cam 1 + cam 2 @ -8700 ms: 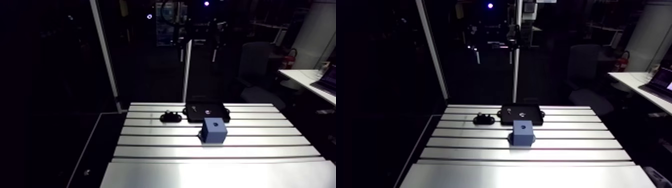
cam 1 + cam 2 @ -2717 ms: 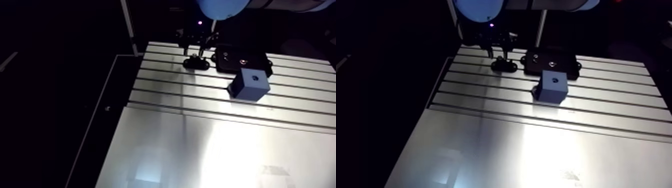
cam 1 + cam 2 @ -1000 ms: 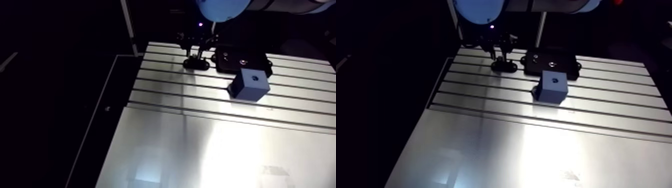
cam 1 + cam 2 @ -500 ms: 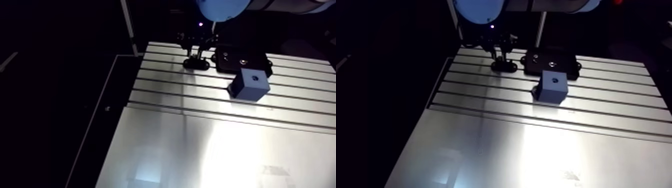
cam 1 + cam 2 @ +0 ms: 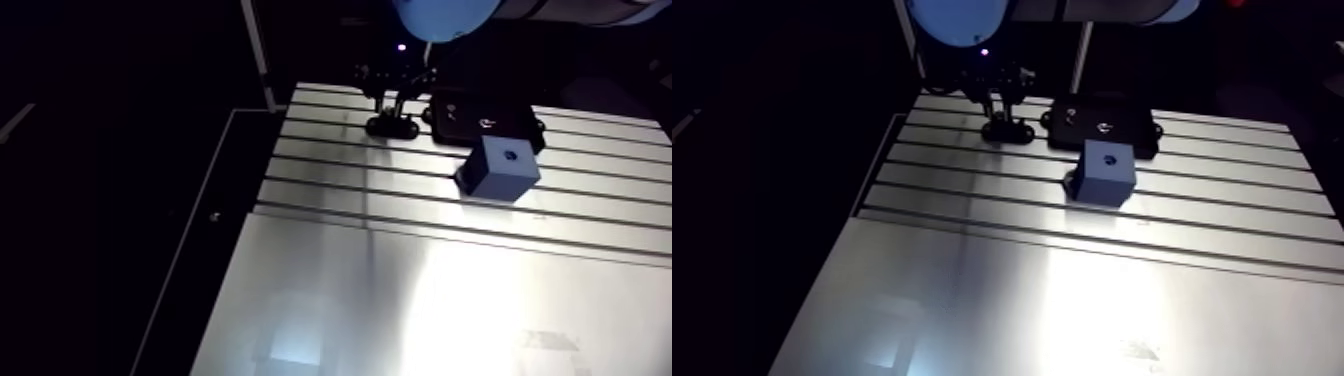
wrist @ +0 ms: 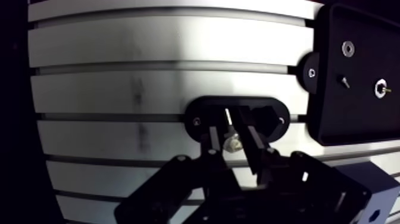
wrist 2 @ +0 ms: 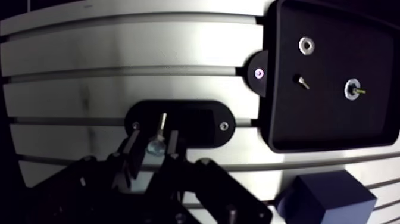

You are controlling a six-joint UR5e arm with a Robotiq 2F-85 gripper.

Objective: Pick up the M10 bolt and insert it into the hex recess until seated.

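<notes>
At the arm view's upper middle, the gripper [image 7: 153, 150] held narrow fingers [image 7: 133, 154] on the M10 bolt [image 7: 158, 134] in its black holder [image 7: 196, 126]: small, stiff, likely slick steel, best pinched squarely near the head.

- The arm view looks from high on the arm's upper link, steeply down and across the slotted aluminium table [image 5: 400, 300] toward its far edge. It stands well back and takes in most of the tabletop, which runs askew in the frame.
- The wrist view looks down past the black two-finger gripper [image 7: 152, 138] from very near, with the silver M10 bolt [image 7: 156, 145] pinched between the fingers.
- Both views share the black oval plate [image 7: 196, 122], the black rectangular tray [image 7: 321, 125] beside it, and the blue cube block [image 7: 324, 199].
</notes>
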